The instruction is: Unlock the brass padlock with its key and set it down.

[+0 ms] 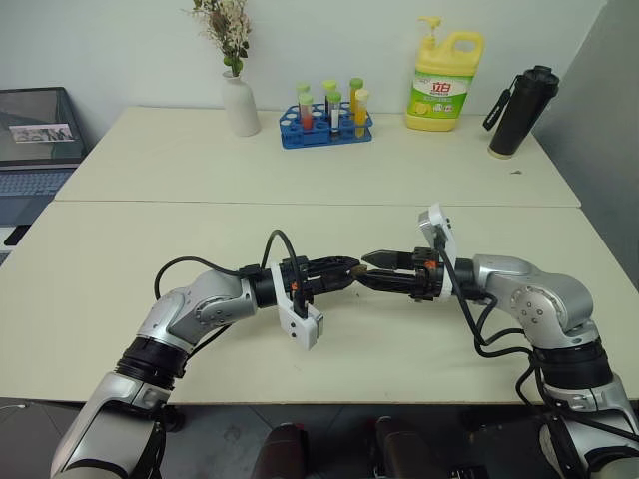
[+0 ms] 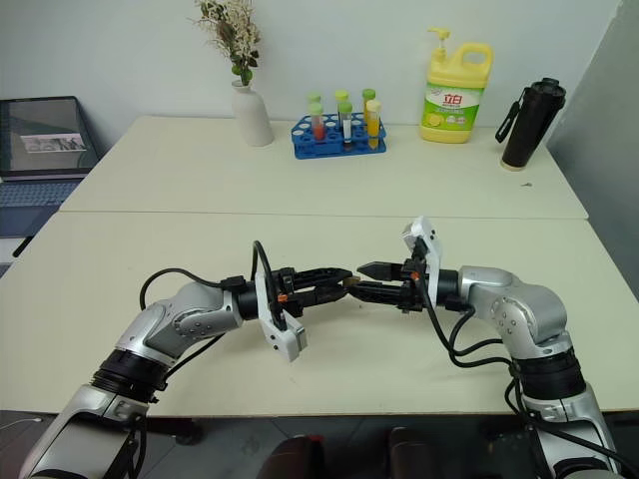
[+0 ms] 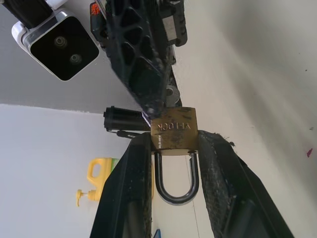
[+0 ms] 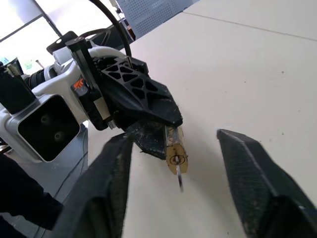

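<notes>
Left gripper [image 3: 173,148] clamps the padlock [image 3: 174,134] above the middle of the near table, key [image 4: 179,179] seated in its keyhole. Right gripper [image 4: 173,173] stands wide, gripping nothing. Closing off-centre could nudge the key out, or twist the padlock loose

Lab or office workroom, set up as a test bench.
Two plain cream tables [image 1: 150,259] pushed together against a bare pale wall. Along the far edge: a blue rack of capped test tubes [image 1: 326,112] with coloured liquids, a yellow pump bottle of detergent [image 1: 443,81], a black flask [image 1: 522,110], a white vase of dried flowers [image 1: 238,92]. To the left, an open laptop [image 1: 38,150] on a separate surface.
</notes>
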